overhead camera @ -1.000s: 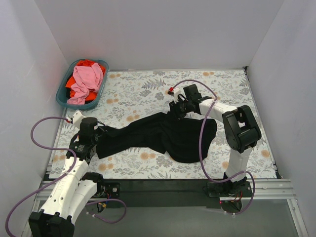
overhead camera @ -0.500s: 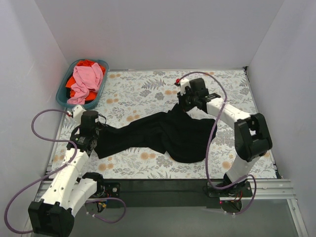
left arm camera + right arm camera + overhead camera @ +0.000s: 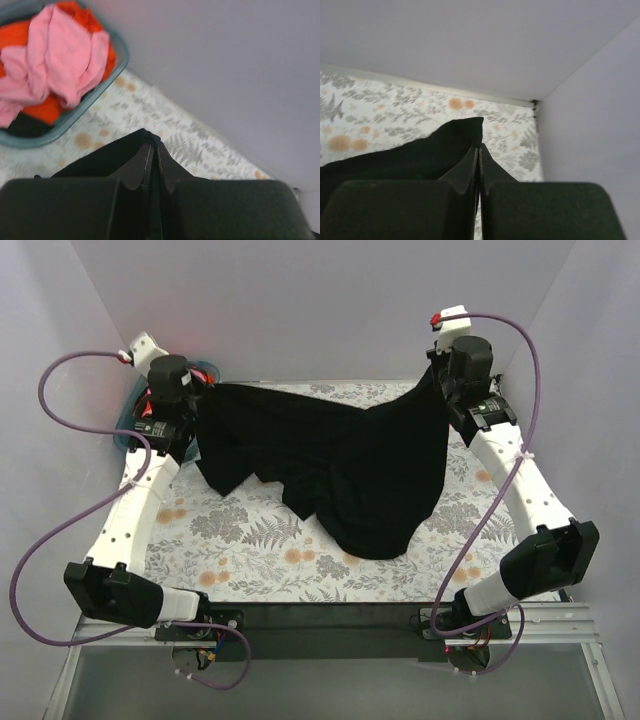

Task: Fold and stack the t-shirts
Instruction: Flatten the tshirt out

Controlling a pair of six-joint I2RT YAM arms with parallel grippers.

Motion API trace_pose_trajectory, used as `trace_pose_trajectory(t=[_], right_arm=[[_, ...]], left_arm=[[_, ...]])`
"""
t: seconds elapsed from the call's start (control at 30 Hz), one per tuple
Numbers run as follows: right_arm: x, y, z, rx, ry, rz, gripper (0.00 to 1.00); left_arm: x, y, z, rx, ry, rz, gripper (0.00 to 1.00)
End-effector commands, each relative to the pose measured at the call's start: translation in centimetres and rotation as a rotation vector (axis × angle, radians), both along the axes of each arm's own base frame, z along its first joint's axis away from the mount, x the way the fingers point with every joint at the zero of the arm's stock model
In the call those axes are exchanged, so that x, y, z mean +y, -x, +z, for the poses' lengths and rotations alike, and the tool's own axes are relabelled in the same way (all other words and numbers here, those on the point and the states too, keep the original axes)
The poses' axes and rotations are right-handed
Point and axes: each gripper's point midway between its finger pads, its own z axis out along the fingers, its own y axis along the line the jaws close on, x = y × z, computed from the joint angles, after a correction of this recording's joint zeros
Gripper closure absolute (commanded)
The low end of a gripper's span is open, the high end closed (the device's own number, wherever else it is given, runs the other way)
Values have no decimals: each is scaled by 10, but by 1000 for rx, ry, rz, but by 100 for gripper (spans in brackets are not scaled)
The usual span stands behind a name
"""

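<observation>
The black t-shirt (image 3: 330,455) hangs spread between my two raised grippers, and its lower folds sag onto the flowered table (image 3: 250,540). My left gripper (image 3: 196,405) is shut on the shirt's left top corner near the back left. In the left wrist view its tips (image 3: 155,146) pinch black cloth (image 3: 100,159). My right gripper (image 3: 440,380) is shut on the right top corner. The right wrist view shows those tips (image 3: 479,148) closed on a black edge (image 3: 430,147). A pink t-shirt (image 3: 60,60) lies over an orange-red one (image 3: 42,107) in the basket.
The teal plastic basket (image 3: 119,57) stands at the back left corner, mostly hidden behind my left arm in the top view. White walls close in the back and both sides. The right back corner of the table (image 3: 534,104) is close to my right gripper.
My right gripper closed on the black shirt. Both arms then rose from table height and swung back and apart, lifting and stretching the shirt between them.
</observation>
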Motion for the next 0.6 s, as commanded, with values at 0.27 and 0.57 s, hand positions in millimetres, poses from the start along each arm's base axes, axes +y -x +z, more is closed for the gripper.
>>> trace_pose_trajectory(t=[0.27,0.57], right_arm=[[-73,116,255,-603,13,-168,99],[-82,217,293,-774,-6,-79,99]], left_arm=[[-1,53,230,-518,-10,-93,100],[13,169,271,-695,-31,-119,100]])
